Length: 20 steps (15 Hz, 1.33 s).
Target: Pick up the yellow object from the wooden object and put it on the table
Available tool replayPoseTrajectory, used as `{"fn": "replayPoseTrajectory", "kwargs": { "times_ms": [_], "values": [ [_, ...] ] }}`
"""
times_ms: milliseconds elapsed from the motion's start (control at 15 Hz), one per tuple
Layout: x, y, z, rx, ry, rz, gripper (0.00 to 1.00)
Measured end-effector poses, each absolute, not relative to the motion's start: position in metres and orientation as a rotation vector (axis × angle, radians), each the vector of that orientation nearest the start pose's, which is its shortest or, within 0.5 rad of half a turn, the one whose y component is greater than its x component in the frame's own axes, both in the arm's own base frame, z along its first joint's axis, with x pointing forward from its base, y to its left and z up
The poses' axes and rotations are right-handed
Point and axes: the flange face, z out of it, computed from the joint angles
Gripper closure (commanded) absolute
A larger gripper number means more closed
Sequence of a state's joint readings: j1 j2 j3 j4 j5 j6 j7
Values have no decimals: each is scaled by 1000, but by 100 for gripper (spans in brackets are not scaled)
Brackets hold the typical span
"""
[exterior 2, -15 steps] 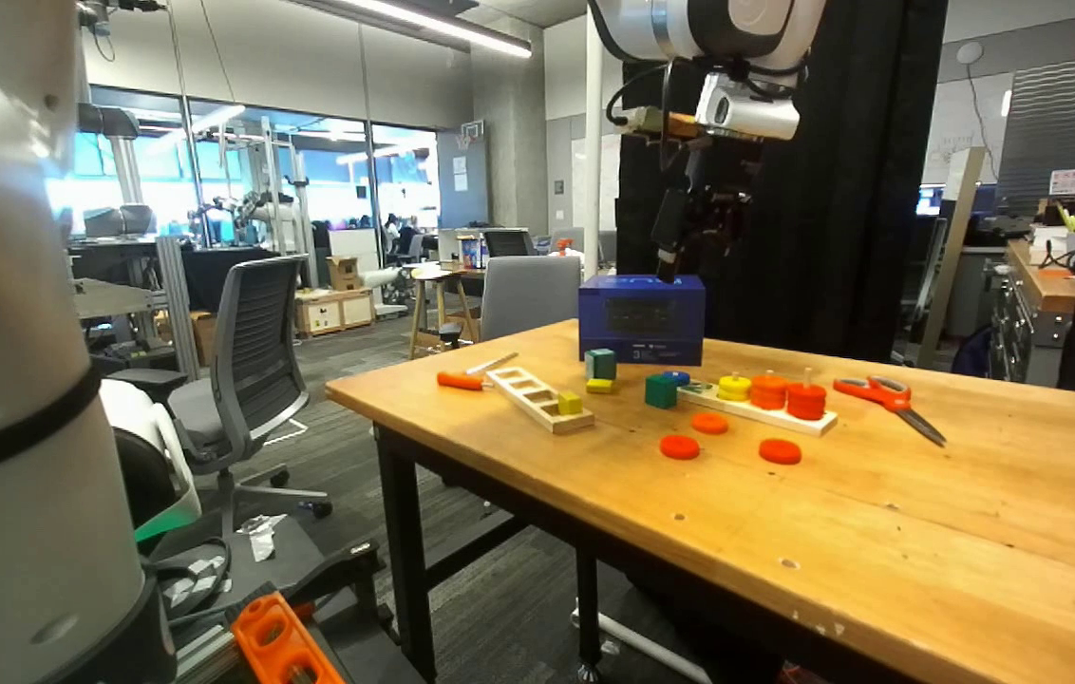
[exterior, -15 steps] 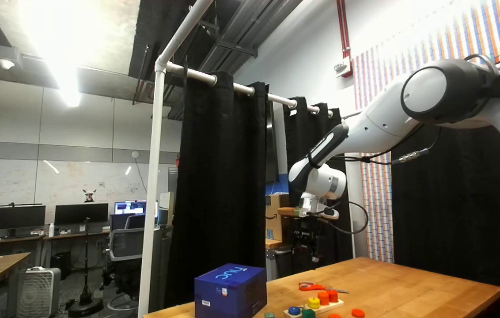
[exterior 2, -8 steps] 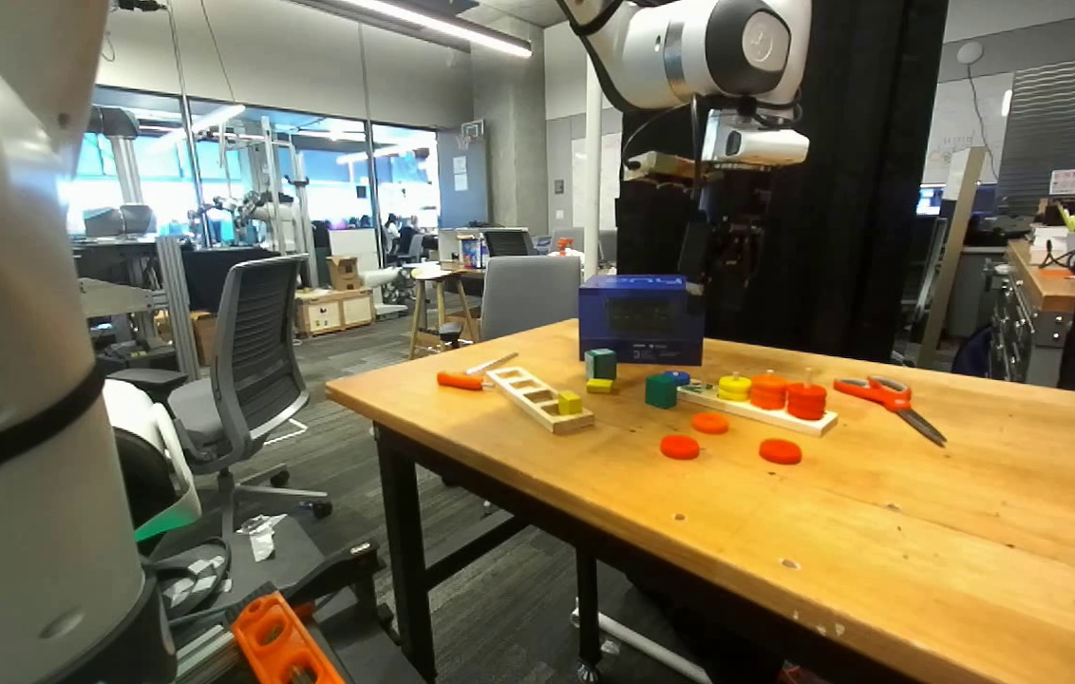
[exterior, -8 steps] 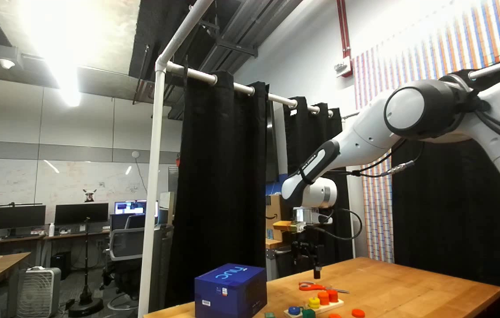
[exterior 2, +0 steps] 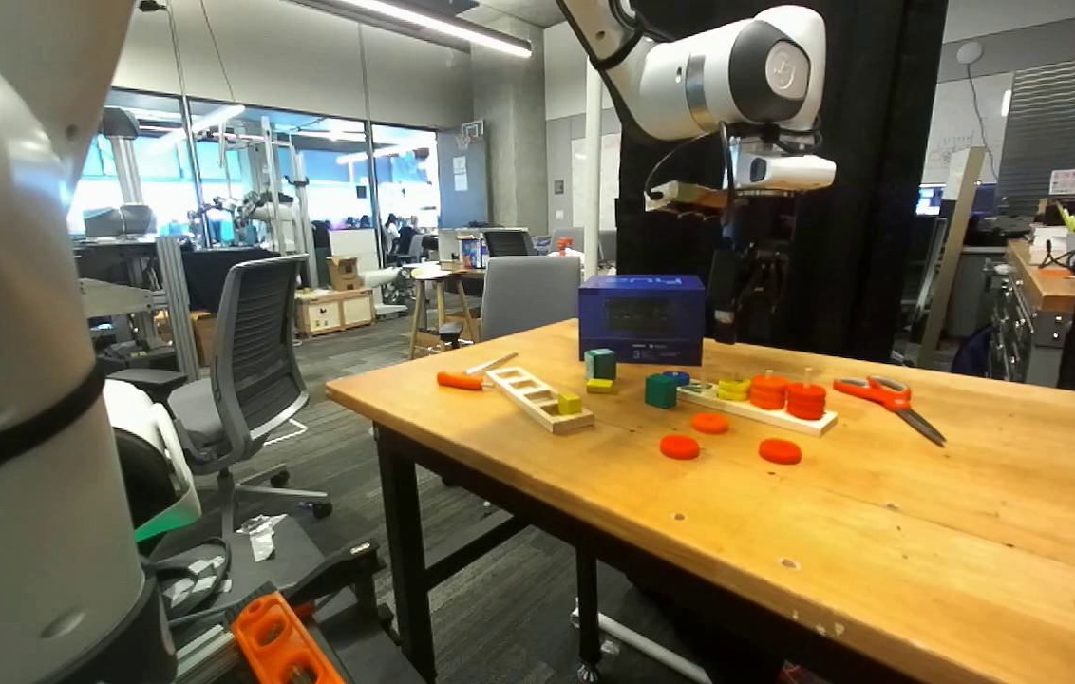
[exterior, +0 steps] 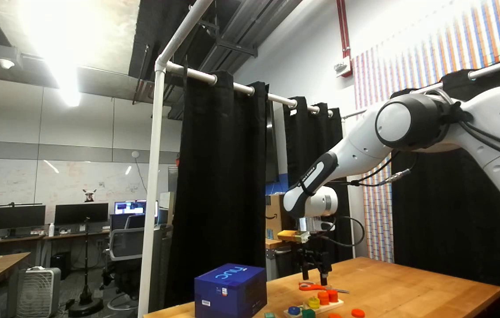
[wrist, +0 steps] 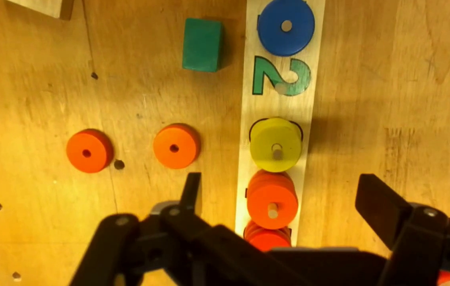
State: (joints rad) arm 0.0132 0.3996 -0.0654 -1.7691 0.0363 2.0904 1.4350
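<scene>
In an exterior view the blue box (exterior: pixel 230 291) stands unmoved, to its right the gripper (exterior: pixel 314 280), spread wide, hangs lower than half a second ago, and the yellow rings (exterior: pixel 313 303) sit on the wooden board (exterior: pixel 336 304)

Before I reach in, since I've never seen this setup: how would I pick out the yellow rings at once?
On the tan table, find the dark blue box; in an exterior view, the pale pegged board lies to its right. The yellow rings sit on that board between the printed green 2 and the orange stack. They are the board's only yellow rings.
</scene>
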Motion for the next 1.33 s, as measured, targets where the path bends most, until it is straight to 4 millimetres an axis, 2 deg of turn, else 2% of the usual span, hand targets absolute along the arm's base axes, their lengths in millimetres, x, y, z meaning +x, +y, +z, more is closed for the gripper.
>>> {"fn": "replayPoseTrajectory", "kwargs": {
  "times_ms": [800,1333],
  "values": [
    [651,-23,298,-2330,2154,61,0],
    [651,-19,289,-2339,2148,62,0]
  ]
}}
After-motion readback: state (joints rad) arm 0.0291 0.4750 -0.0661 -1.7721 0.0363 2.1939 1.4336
